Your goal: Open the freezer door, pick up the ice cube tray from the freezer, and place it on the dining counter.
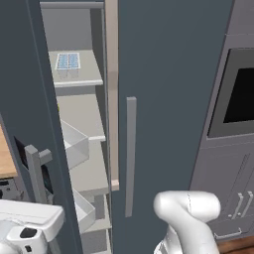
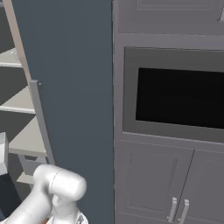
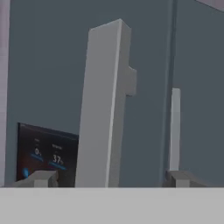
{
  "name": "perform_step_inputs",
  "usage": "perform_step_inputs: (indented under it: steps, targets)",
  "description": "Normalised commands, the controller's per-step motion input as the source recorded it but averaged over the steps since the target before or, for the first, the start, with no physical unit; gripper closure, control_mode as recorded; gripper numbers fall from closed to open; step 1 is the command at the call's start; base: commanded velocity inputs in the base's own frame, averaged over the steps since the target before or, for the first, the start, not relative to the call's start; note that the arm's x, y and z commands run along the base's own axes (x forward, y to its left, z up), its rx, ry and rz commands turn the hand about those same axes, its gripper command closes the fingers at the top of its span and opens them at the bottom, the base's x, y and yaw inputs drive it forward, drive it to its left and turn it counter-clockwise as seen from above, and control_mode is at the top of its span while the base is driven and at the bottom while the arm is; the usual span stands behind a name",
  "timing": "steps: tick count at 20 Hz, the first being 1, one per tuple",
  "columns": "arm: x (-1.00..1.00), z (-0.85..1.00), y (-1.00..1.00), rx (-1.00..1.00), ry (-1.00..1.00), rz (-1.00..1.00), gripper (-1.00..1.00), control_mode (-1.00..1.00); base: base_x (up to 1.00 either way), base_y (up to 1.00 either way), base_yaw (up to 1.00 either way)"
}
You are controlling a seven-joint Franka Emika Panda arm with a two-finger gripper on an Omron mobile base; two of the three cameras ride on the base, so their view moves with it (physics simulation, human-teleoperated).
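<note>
The freezer door [image 1: 30, 89] stands swung open at the left, with its grey bar handle [image 1: 34, 171] low down. In the hand view that handle [image 3: 105, 109] rises between my gripper's [image 3: 111, 178] two fingertips [image 3: 41, 178], which stand wide apart, clear of the bar on both sides. The door's black display [image 3: 46, 153] glows blue beside it. Inside the freezer [image 1: 82, 124], the pale blue ice cube tray [image 1: 68, 61] lies flat on the top shelf, far above my hand. The dining counter is out of view.
A plain slate door [image 1: 168, 99] with its own bar handle [image 1: 130, 154] is shut right of the freezer. Beyond it are a black-windowed wall oven [image 2: 179, 96] and grey cabinets [image 2: 166, 183]. White bins [image 1: 74, 144] hang inside the freezer door. A wood counter edge [image 1: 5, 154] shows far left.
</note>
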Motion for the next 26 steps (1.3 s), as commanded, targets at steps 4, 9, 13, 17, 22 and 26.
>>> perform_step_inputs:
  steps: [4,9,13,17,22,26]
  targets:
    - [-0.62,0.03,-0.28,0.0,-0.03,0.12,-1.0,-1.0,0.0,0.0,0.0]
    - [-0.18,0.0,-0.92,0.03,-0.07,0.16,-1.0,-1.0,0.0,0.0,0.0]
    - [-0.01,0.01,-1.0,0.06,-0.06,0.23,-1.0,-1.0,0.0,0.0,0.0]
    - [0.0,0.06,-1.0,0.09,-0.02,0.27,-1.0,-1.0,0.0,0.0,0.0]
    - [0.09,0.09,-1.0,0.13,-0.01,0.34,-1.0,-1.0,0.0,0.0,0.0]
    - [0.15,0.03,-0.97,0.14,-0.02,0.4,-1.0,-1.0,0.0,0.0,0.0]
